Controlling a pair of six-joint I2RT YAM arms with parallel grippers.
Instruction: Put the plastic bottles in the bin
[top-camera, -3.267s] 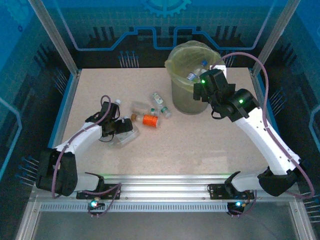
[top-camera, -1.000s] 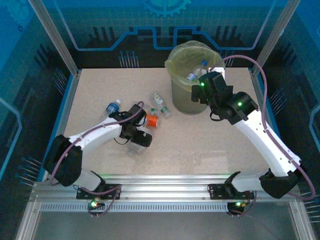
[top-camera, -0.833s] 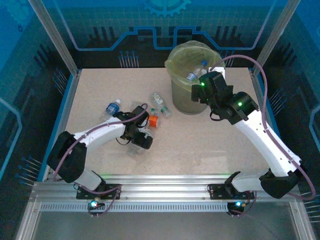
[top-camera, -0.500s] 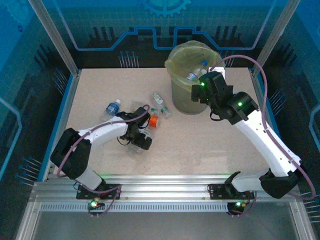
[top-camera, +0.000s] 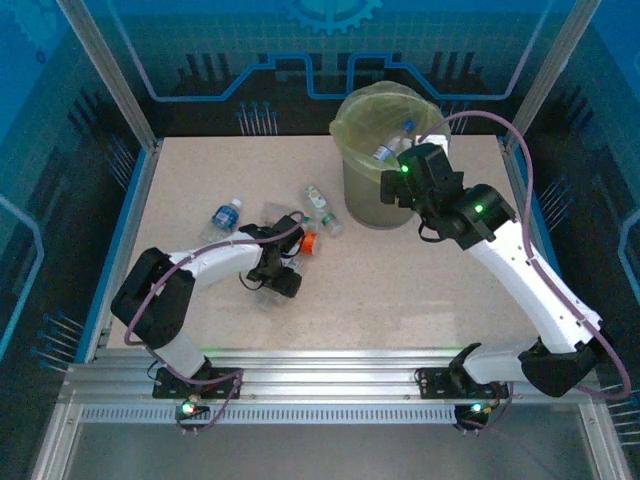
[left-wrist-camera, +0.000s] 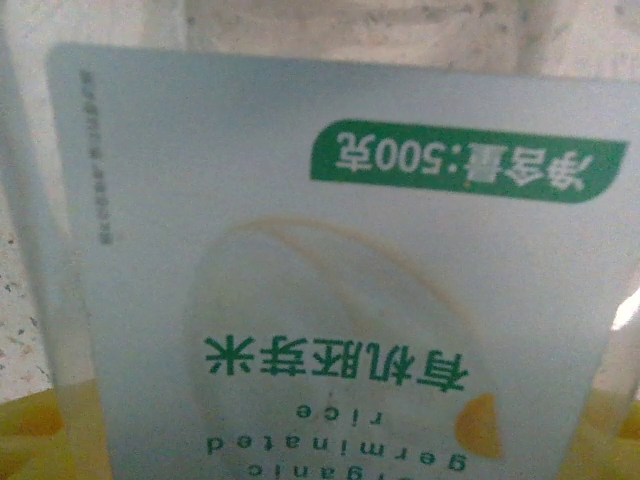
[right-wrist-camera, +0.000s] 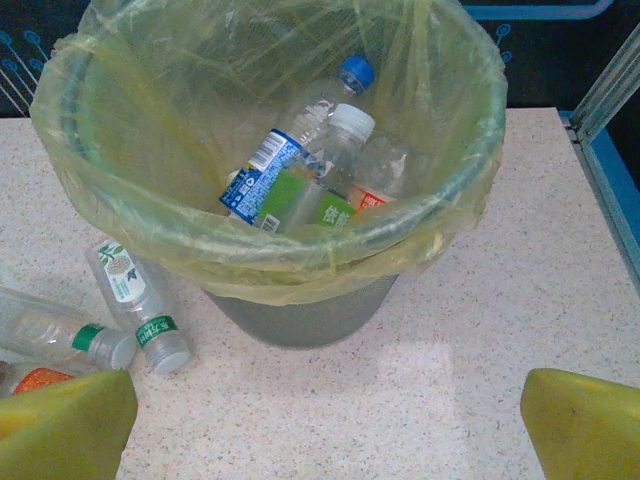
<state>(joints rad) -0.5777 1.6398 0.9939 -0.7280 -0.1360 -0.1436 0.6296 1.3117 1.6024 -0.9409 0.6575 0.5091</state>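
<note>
- left gripper (top-camera: 274, 279) straddles a pale-labelled clear bottle (left-wrist-camera: 340, 270) on the table (top-camera: 400, 285); gripped or not, can't tell
- right gripper (right-wrist-camera: 325, 430) gapes empty beside the bin (right-wrist-camera: 470, 190)
- left elbow (top-camera: 150, 297) has swung inward since a second ago

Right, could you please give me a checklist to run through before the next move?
1. Pale-label bottle sits inside the left claw: ok.
2. Left claw clamped firmly on it: cannot tell.
3. Right claw open and empty: ok.
4. Bin upright, with room inside: ok.
5. Route to the bin free of the right arm: cannot tell.
</note>
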